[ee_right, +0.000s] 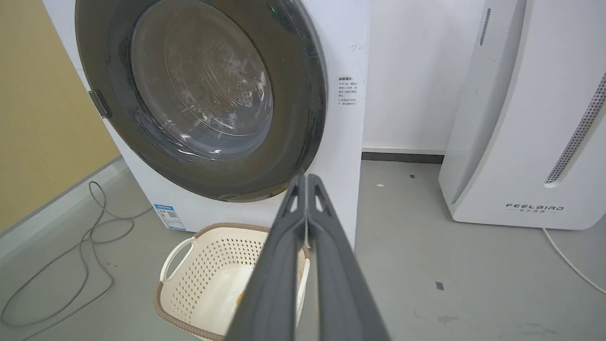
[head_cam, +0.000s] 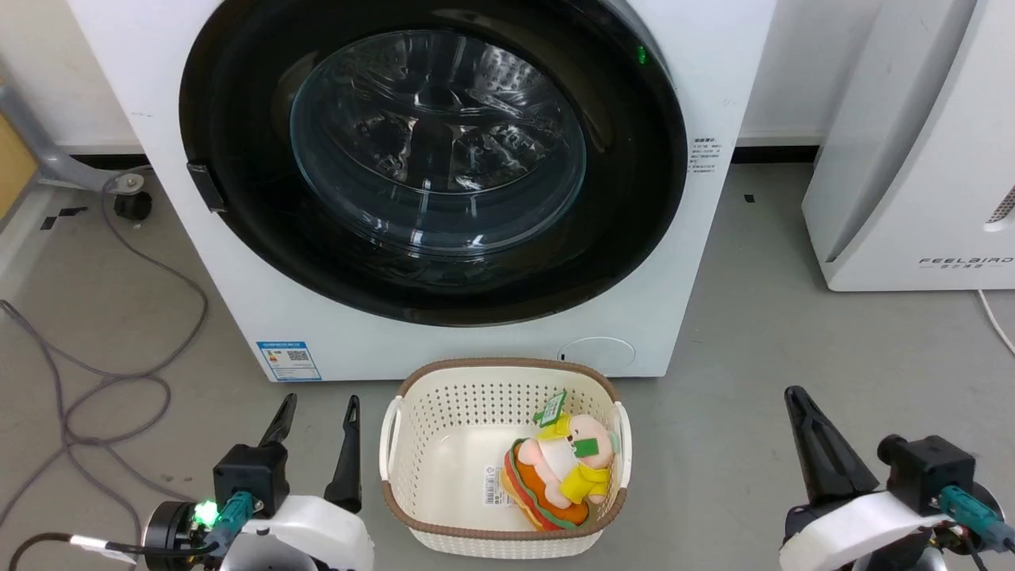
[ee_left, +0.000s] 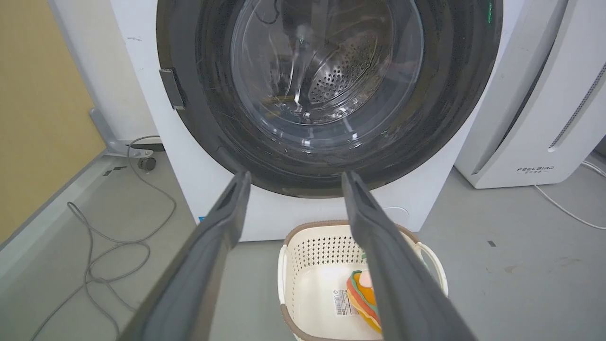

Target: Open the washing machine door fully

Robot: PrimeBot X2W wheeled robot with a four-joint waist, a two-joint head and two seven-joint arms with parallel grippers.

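Door-opening has not begun. The washing machine door (head_cam: pixel 432 159) fills the upper middle of the head view, lying shut and flush against the white front of the washing machine (head_cam: pixel 277 309). The left tool (head_cam: pixel 321 399) sits at the lower left with its fingers spread wide and nothing between them. The right tool (head_cam: pixel 795 396), at the lower right, has its fingers pressed together on nothing. Both are well apart from the door.

The small tab (head_cam: pixel 204 186) on the door's left edge looks like the one place to pull. The rim around it is glossy, so a finger landing beside it would probably slip off. The basket (head_cam: pixel 507 371) with its plush toy (head_cam: pixel 564 468) stands just beside the machine's foot, below the door, and a low reach could knock it. The loose cable (head_cam: pixel 206 309) on the floor at left might catch a wheel.

The left wrist view looks straight through the glass to the perforated drum (ee_left: pixel 343 73). The right wrist view, from an angle, shows how flat the door lies and the bare wall between the machine and the FEELBIRD appliance (ee_right: pixel 521 142). The head view gives both tools at once.
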